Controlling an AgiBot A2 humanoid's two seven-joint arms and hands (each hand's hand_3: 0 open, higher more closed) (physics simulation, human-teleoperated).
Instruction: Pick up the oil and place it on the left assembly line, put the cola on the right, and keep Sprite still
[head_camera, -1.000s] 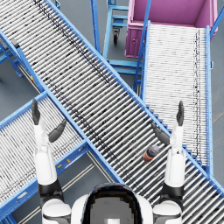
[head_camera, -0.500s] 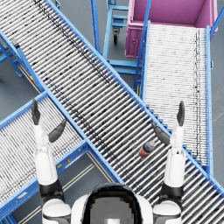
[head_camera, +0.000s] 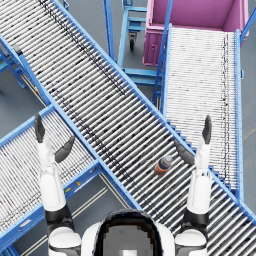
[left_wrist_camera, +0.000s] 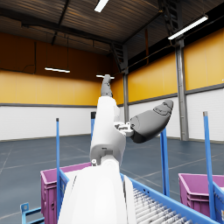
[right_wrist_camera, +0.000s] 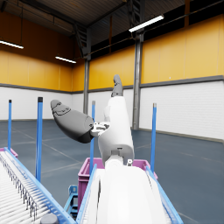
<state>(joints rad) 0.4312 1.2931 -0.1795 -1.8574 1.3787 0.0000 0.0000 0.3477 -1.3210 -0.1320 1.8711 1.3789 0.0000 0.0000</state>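
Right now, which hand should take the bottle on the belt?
Right. The bottle lies just beside the right hand, which is open; the left hand is across the conveyor, over the left line.

head: steeply down on conveyor | wrists: level along forearms | shared: purple bin

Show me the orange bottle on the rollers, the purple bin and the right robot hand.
Small orange-brown bottle with grey cap (head_camera: 162, 166): head view, on its body.
Purple plastic bin (head_camera: 153, 47): head view, on its outer wall.
Right robot hand (head_camera: 201, 149): head view, on the hand's middle.
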